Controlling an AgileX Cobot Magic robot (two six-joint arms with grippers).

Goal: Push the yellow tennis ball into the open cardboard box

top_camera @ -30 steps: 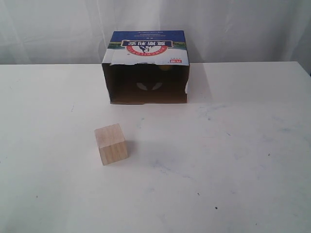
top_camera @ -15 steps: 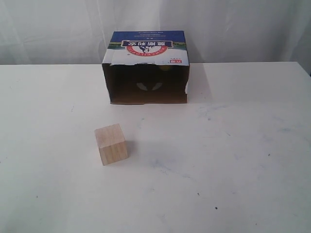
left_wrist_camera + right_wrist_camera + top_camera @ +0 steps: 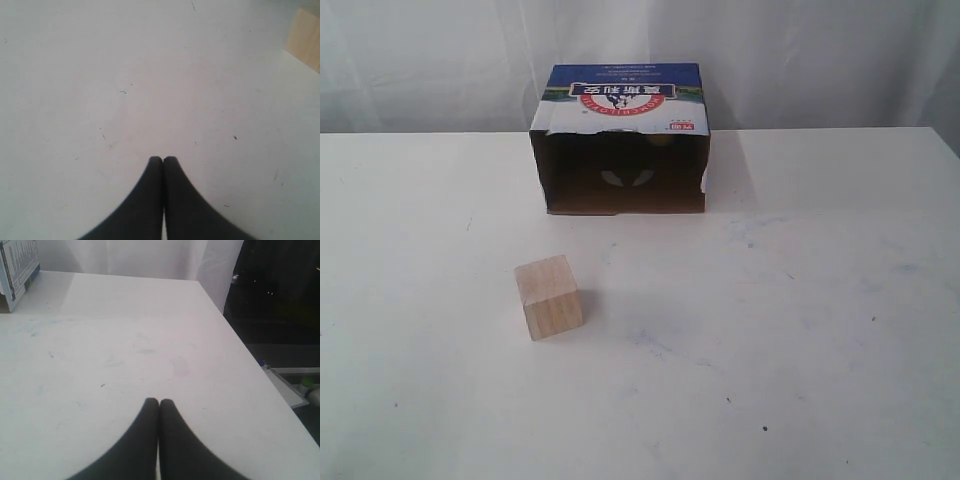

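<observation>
table: white, scuffed with faint bluish marks and small dark specks; pale curtain behind the far edge.
left end effector: dark fingers pressed together, nothing between them; poised over bare table. Not seen in the exterior view.
wooden cube: pale, sits flat on the table, left of the middle and nearer the front edge than the far edge; well apart from the box. One corner of it shows at the rim of the left wrist view.
open cardboard box: brown, stands at the middle of the far edge, opening facing the front edge, interior dark; blue-and-white printed top with a red banner.
yellow tennis ball: cannot be identified with certainty; a small yellowish patch shows inside the box just under the top edge of the opening, too small to confirm.
right end effector: dark fingers closed against each other, empty; poised over bare table toward the right edge, with a corner of the box in its view.
</observation>
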